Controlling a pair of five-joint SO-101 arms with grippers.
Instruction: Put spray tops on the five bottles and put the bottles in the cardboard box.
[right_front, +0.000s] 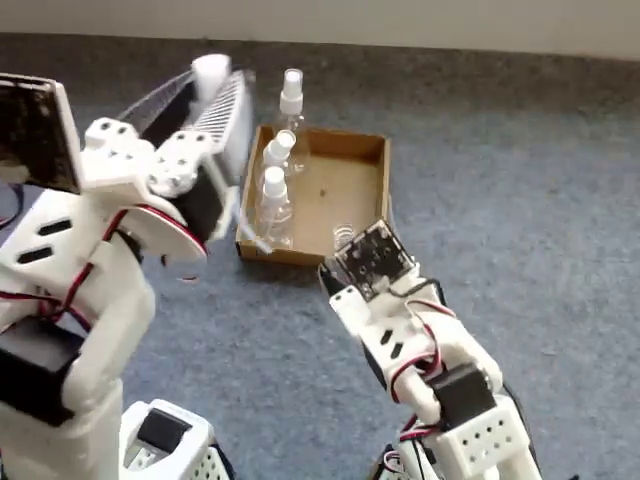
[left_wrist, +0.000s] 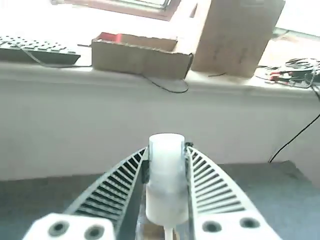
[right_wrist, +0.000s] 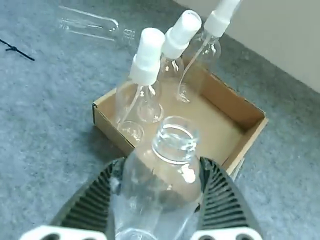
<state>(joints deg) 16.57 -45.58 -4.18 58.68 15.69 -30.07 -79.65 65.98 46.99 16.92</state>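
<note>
Left tool (left_wrist: 167, 150) grips spray top (left_wrist: 167, 192); right tool (right_wrist: 162, 167) grips bottle (right_wrist: 157, 205)

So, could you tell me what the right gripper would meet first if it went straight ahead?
Probably the cardboard box's near wall, then the nearest capped bottle; depth is unclear.

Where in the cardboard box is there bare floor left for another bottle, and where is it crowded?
Bare floor in the shallow brown cardboard box runs between the row of three capped clear plastic bottles and the opposite wall. The bottles' side is crowded.
</note>
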